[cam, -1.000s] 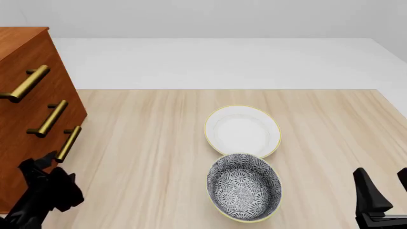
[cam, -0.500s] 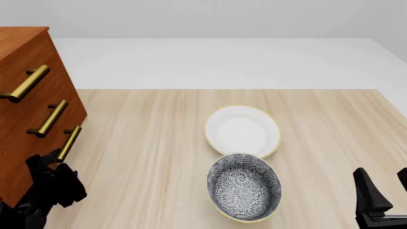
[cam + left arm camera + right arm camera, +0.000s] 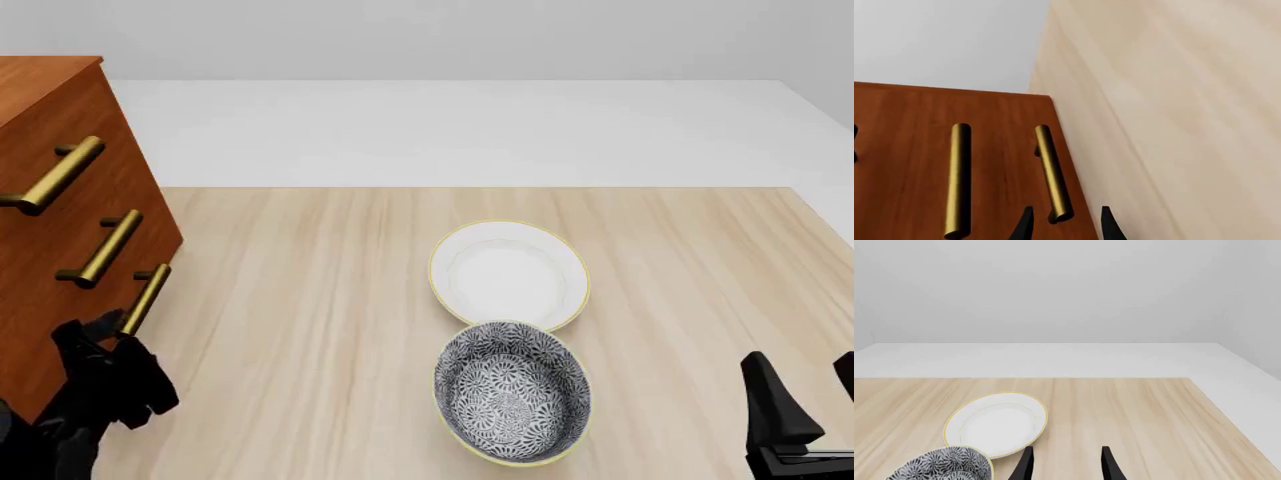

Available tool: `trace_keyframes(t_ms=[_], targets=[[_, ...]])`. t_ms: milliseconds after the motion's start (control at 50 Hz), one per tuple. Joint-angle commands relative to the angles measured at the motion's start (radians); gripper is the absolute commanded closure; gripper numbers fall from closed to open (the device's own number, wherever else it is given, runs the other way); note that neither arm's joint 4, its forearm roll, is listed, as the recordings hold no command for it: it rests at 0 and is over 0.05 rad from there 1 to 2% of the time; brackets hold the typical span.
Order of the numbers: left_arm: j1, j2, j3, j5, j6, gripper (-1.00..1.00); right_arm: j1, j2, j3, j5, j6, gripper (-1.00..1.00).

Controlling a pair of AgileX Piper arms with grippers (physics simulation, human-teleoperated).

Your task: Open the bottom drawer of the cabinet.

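At lower left of the front view, the left gripper (image 3: 114, 350) sits just below the bottom drawer's (image 3: 74, 330) handle (image 3: 143, 299), far nearer than the right gripper (image 3: 801, 395). Its wrist view alone shows open jaws flanking the handle's end (image 3: 1061, 216), bar running lengthwise away. Right jaws also parted, empty.

cabinet (image 3: 54, 200): reddish-brown, brass handles | plate (image 3: 509, 274): white, yellow rim | bowl (image 3: 513, 391): grey floral | table (image 3: 320, 300): pale wood
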Motion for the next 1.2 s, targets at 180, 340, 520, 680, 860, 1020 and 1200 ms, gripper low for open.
trace_keyframes(t_ms=[180,340,520,680,860,1020,1200], targets=[[0.018,0.031,-0.032,0.0,0.013,-1.0,0.0,0.0,0.0,0.0,0.0,-1.0],[0.032,0.033,-0.036,0.0,0.01,-1.0,0.0,0.0,0.0,0.0,0.0,-1.0],[0.049,0.048,-0.046,0.0,0.01,-1.0,0.0,0.0,0.0,0.0,0.0,-1.0],[0.058,0.07,-0.06,0.0,0.002,-1.0,0.0,0.0,0.0,0.0,0.0,-1.0],[0.064,0.081,-0.07,0.0,0.005,-1.0,0.0,0.0,0.0,0.0,0.0,-1.0],[0.058,0.064,-0.076,0.0,0.03,-1.0,0.0,0.0,0.0,0.0,0.0,-1.0],[0.063,0.073,-0.069,0.0,0.023,1.0,0.0,0.0,0.0,0.0,0.0,-1.0]])
